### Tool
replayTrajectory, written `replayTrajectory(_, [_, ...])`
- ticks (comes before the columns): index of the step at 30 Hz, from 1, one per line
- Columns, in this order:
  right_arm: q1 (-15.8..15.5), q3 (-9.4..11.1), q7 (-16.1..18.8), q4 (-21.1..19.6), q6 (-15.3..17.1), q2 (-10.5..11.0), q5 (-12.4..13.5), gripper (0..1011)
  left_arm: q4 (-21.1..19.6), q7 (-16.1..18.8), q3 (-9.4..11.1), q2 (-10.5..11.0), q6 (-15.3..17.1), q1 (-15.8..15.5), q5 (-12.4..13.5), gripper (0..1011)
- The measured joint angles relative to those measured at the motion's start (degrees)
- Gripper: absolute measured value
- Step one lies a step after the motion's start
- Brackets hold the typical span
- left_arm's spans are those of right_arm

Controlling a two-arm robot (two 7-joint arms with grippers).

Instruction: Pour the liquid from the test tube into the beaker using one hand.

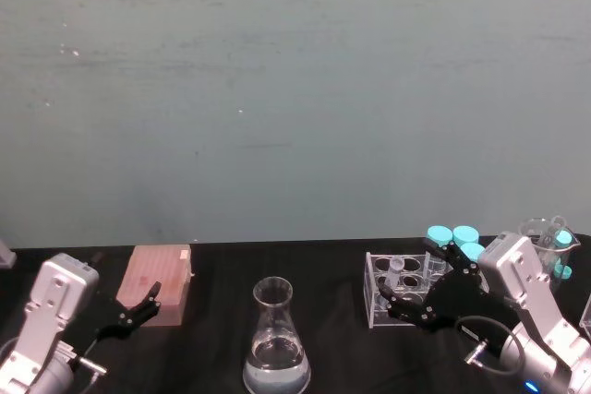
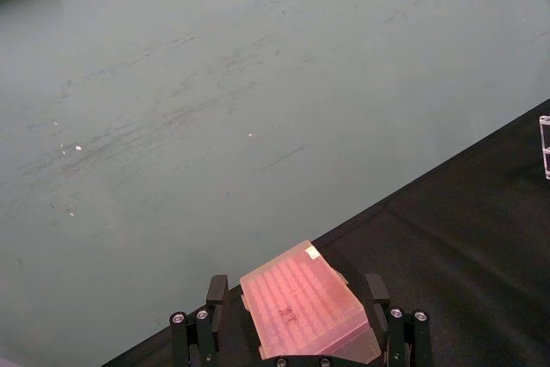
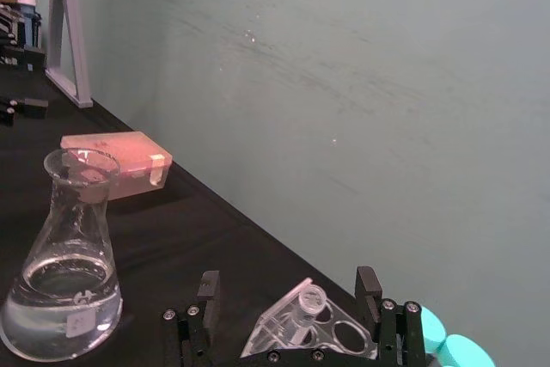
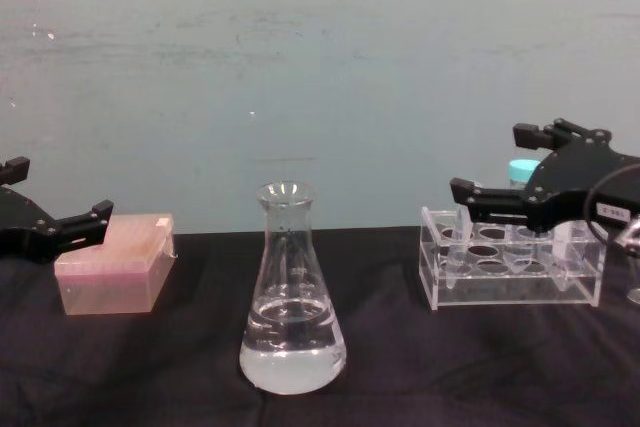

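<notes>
Two grippers of mine are at the table, both spread wide and holding nothing. Behind everything a pale grey-green wall (image 1: pixel 277 89) fills the upper part of the head view, and a black table (image 4: pixel 150 377) runs along the bottom.

My right gripper (image 1: pixel 406 269), on its silver-grey arm at the lower right of the head view, reaches in over the tube rack. In the chest view it (image 4: pixel 487 160) sits at the right edge, with one finger level with the rack's top. My left gripper (image 1: pixel 138 300) rests at the lower left, idle, its fingers parted just in front of the pink box.

The conical flask (image 4: pixel 292 307) stands upright at the bottom centre, well apart from both grippers. Clear liquid (image 4: pixel 292 347) fills its wide base, and the neck is open.

The clear acrylic tube rack (image 4: pixel 510 282) stands to the right of the flask. The translucent pink pipette-tip box (image 4: pixel 110 272) lies on the left side.

Several teal-capped tubes (image 1: pixel 452 235) stand at the rack's right half.

The small capless test tube (image 1: pixel 395 269) stands upright in a hole at the rack's left end. In my right wrist view it (image 3: pixel 311 300) lies between my open fingers (image 3: pixel 368 283). I cannot tell whether either finger touches it, nor whether it holds any liquid.
</notes>
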Motion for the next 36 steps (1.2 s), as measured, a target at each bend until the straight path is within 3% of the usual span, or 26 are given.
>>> replayTrajectory(15, [2.2,1.4,4.4,4.3,2.3,-3.9,2.2,1000,0.0,0.0,0.0,0.0,0.0,0.0,0.0,1000])
replayTrajectory(36, [5.1,2.8,5.2,9.2,2.6,-7.8,1.8,1000,0.0,0.0,0.0,0.0,0.0,0.0,0.0,1000])
